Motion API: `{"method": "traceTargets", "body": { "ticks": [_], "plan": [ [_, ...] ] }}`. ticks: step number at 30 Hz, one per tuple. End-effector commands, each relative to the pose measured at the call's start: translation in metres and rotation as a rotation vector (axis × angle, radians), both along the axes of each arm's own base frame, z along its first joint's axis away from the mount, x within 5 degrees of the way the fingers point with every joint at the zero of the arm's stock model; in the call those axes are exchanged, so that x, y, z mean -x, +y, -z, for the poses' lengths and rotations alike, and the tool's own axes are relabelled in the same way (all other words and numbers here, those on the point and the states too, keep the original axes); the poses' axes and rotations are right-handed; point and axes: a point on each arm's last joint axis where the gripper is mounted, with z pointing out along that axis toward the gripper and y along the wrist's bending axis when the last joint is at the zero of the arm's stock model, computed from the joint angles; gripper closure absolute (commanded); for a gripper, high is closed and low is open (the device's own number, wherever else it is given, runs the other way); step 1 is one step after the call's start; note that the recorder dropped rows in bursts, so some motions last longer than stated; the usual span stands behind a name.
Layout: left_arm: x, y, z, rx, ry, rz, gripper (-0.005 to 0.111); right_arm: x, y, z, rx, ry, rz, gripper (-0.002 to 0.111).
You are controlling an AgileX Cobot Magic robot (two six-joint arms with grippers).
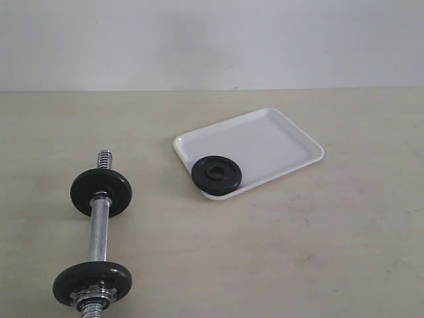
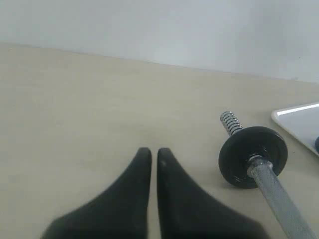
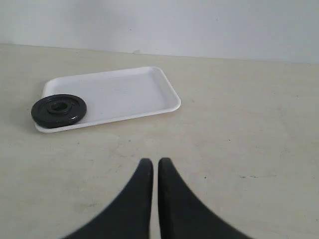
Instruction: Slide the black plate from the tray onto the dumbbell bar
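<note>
Chrome dumbbell bar (image 1: 98, 228) runs near-to-far, black plate (image 1: 230, 177) seemingly flat on tray (image 1: 265, 142); left gripper (image 2: 154, 155), right gripper (image 3: 155, 165) clenched.

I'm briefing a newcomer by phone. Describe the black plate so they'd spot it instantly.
Find the white tray right of the dumbbell bar. The black plate lies flat at its corner nearest the bar. Unlike the two black discs mounted on the bar, it is loose.

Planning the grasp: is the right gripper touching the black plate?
Apart. The right wrist view shows bare table between the shut right gripper and the black plate, which lies on the tray.
</note>
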Motion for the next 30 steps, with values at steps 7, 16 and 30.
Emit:
{"method": "traceTargets", "body": {
  "ticks": [7,16,30],
  "plan": [
    [0.0003,0.0001,-0.0003,-0.006,0.0,-0.002,0.103,0.0001,-0.0005,-0.0017,0.015,-0.016,0.003,0.109],
    [0.0003,0.0001,-0.0003,-0.006,0.0,-0.002,0.103,0.0001,-0.0005,-0.0017,0.015,-0.016,0.003,0.109],
    [0.0003,0.0001,-0.0003,-0.006,0.0,-0.002,0.103,0.0006,-0.0001,0.0006,0.01,0.01,0.001,0.109]
  ]
}}
